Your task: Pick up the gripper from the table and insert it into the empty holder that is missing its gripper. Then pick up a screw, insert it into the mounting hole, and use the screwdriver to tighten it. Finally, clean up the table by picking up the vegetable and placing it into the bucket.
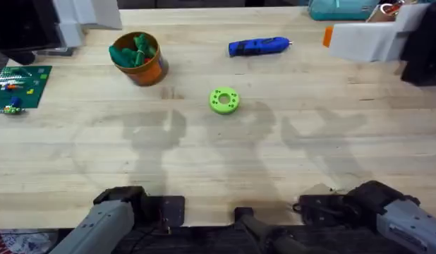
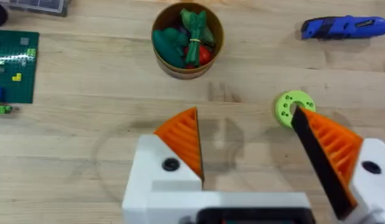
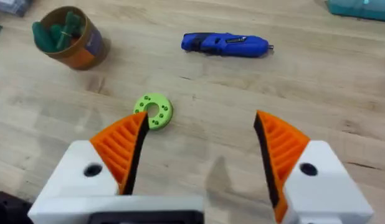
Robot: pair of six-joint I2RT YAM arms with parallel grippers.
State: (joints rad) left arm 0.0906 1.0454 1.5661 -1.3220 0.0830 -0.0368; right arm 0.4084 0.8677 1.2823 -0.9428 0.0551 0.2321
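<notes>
The blue screwdriver (image 1: pixel 259 46) lies flat on the wooden table at the back, right of centre, also seen as the screwdriver (image 2: pixel 345 27) and the screwdriver (image 3: pixel 225 45). The orange bucket (image 1: pixel 138 58) stands at the back left with green and red toy vegetables (image 2: pixel 191 37) showing above its rim. My left gripper (image 2: pixel 251 149) is open and holds nothing, hovering above bare table well short of the bucket (image 2: pixel 187 40). My right gripper (image 3: pixel 202 152) is open too, with nothing between its orange pads. The screw and the table's loose gripper are out of view.
A lime-green disc with holes (image 1: pixel 224 100) lies mid-table. A green baseplate with small bricks (image 1: pixel 20 86) sits at the left edge. A teal box (image 1: pixel 341 8) stands at the back right. Both arms are held up over the table.
</notes>
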